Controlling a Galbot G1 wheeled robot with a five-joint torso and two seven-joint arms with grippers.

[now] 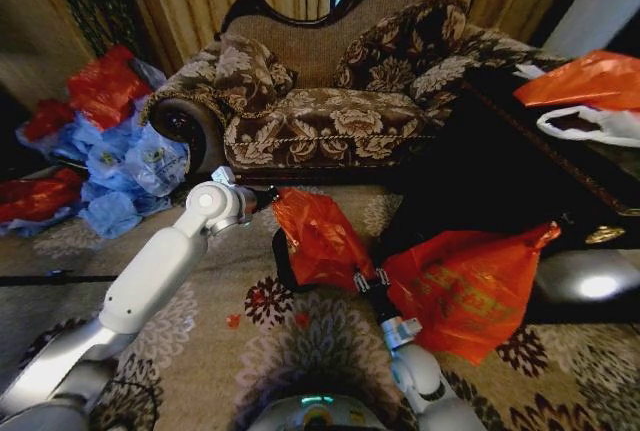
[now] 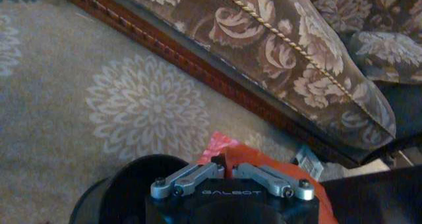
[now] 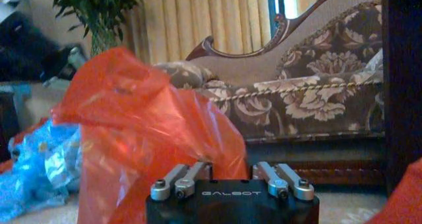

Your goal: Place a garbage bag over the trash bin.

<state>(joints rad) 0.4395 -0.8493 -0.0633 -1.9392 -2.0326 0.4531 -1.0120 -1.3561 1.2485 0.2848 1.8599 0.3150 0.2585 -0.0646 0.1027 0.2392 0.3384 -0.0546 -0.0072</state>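
Two grippers: I have the left gripper (image 2: 224, 170) clamped on the garbage bag (image 1: 318, 236) and the right gripper still closing.
Bag: thin, crinkly, slippery, feather-light; hold its rim.
Bin: trash bin (image 2: 135, 184), matte black cylinder, beside and under my left gripper.

Dim room, soft blur, window backlight

Head view looks down at carpet; both low wrist views share the sofa (image 1: 330, 101).
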